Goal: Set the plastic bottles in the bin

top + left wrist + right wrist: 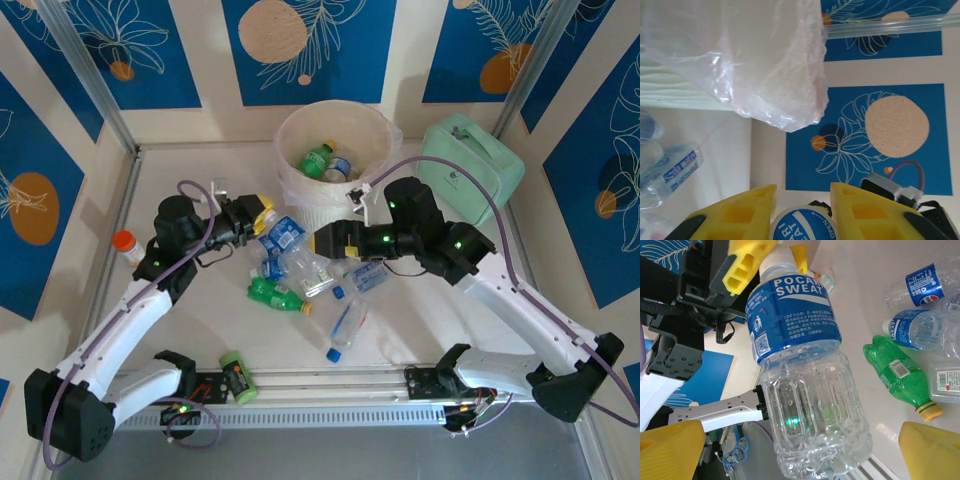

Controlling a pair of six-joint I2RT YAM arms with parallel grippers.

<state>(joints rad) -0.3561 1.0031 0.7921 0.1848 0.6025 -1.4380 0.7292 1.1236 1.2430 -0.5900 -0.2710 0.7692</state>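
A clear plastic bottle (297,252) (800,365) with a blue label hangs over the table, just in front of the bin (283,140). My left gripper (266,222) (804,194) is shut on its white and blue cap (802,227). My right gripper (330,240) (800,455) stands open, its yellow fingers (670,452) wide apart on either side of the bottle's base without touching it. The bin holds a green bottle (317,160) and a clear one (340,168). Several more bottles lie on the table, among them a green one (275,293) (900,372) and a clear one (345,325).
A mint-green case (470,165) lies right of the bin. An orange-capped jar (125,245) stands at the left beside my left arm. A short green can (237,377) rests by the front rail. The bin's plastic bag (755,60) hangs close above the left fingers.
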